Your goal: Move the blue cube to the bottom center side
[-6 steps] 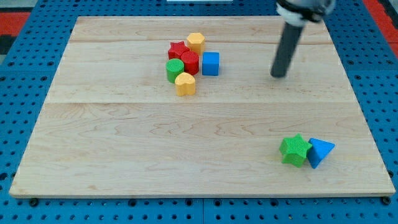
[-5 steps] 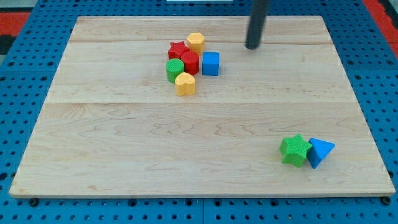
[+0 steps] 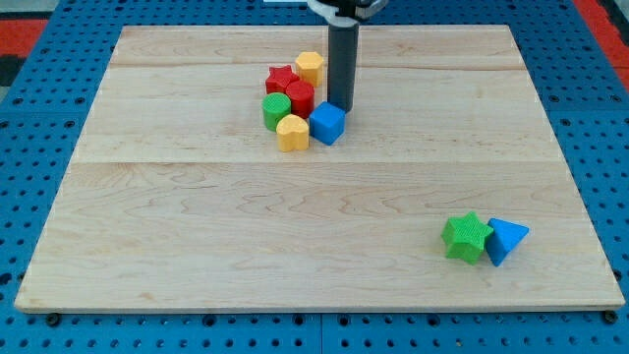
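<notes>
My tip [image 3: 340, 107] swung left, nudging the blue cube [image 3: 327, 124] down, turned.

A pale wooden bench [image 3: 197, 226], its planks smooth and lightly grained with a low satin sheen, lies over a blue pegboard [image 3: 29, 108] of hard, perforated plastic or painted metal. On the bench, the blue cube [image 3: 327, 123] looks like matt plastic, faintly ribbed, as do the green star [image 3: 464, 237] and the blue wedge [image 3: 505, 240] just beside it. Against the blue cube, my tip [image 3: 340, 108] ends a dark, dull-finished rod.
</notes>
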### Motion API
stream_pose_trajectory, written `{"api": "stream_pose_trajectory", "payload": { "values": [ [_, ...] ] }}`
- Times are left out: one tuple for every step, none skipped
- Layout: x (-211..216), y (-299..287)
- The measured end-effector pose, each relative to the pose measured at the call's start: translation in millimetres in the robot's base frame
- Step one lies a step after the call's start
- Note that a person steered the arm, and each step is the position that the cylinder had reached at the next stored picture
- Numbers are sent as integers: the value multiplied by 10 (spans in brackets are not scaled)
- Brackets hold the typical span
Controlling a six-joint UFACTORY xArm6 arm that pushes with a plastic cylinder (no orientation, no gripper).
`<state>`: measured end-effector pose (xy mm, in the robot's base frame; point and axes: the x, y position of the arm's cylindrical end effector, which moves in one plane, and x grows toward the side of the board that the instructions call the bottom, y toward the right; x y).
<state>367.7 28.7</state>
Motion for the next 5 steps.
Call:
{"api": "stream_pose_trajectory", "payload": {
  "values": [
    [316,-1],
    [405,-250],
    [410,-496],
    [668,-620],
    [1054,-620]
  ]
}}
